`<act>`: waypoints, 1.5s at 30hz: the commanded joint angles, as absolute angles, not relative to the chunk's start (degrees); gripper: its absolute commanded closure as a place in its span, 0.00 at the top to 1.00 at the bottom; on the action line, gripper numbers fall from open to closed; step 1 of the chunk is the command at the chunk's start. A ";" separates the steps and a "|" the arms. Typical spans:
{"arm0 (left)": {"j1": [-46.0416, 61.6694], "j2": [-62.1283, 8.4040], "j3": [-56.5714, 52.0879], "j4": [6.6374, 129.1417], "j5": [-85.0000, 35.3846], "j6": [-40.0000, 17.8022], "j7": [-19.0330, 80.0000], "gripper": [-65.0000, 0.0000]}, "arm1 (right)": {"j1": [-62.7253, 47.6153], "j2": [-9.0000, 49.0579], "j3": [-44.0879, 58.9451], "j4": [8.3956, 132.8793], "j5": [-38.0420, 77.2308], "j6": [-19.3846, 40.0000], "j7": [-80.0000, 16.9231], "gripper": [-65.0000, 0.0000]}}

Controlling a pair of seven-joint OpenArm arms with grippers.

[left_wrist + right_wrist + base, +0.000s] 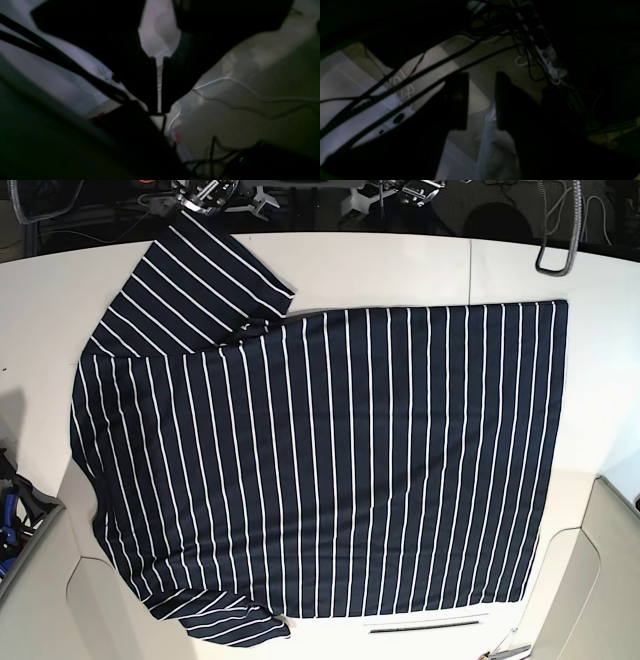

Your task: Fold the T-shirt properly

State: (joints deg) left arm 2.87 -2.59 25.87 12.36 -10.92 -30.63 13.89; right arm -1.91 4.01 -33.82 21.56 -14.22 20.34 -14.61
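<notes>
T-shirt point(330, 460) lies spread flat on the white table point(400, 265), back up, sleeves at the left, hem at the right; nothing folded yet. Reading left to right in the base view, we see neither arm over the cloth. Right gripper point(480, 100) hangs off-table with jaws parted, empty. Left gripper point(157, 85) has jaws nearly together, holding nothing. We judge the first fold best started by pinching shoulder and hem corners evenly, keeping stripes aligned.
</notes>
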 commanded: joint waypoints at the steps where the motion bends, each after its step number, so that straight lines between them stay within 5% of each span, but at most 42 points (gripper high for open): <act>1: 3.62 -3.25 25.96 12.56 -10.72 -32.38 13.67 0.05 | -2.42 4.47 -33.87 22.13 -14.13 20.80 -14.57 0.28; 11: 11.09 -7.86 24.08 24.69 -11.16 -33.61 15.40 0.05 | -9.28 9.56 -33.87 30.76 -13.98 21.23 -14.59 0.28; 28: 31.27 -10.37 2.50 53.78 -14.35 -36.93 19.59 0.05 | -29.56 26.63 -32.14 72.12 -0.27 21.21 -23.73 0.28; 33: 36.23 -11.68 -0.67 61.54 -18.63 -36.91 23.05 0.06 | -35.53 29.41 -26.72 85.30 4.58 23.73 -27.49 0.28; 38: 41.87 -11.79 -5.98 71.59 -20.47 -36.91 24.95 0.19 | -41.01 29.80 -17.61 98.24 13.41 29.39 -32.75 0.28; 45: 49.15 -13.41 -14.13 86.17 -24.73 -36.93 26.85 0.20 | -44.77 29.76 -5.06 113.82 27.97 32.84 -40.23 0.28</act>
State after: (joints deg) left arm 48.38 -12.99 -13.93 85.56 -24.36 -36.42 27.31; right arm -44.45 29.34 -5.19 112.95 27.05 32.36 -41.23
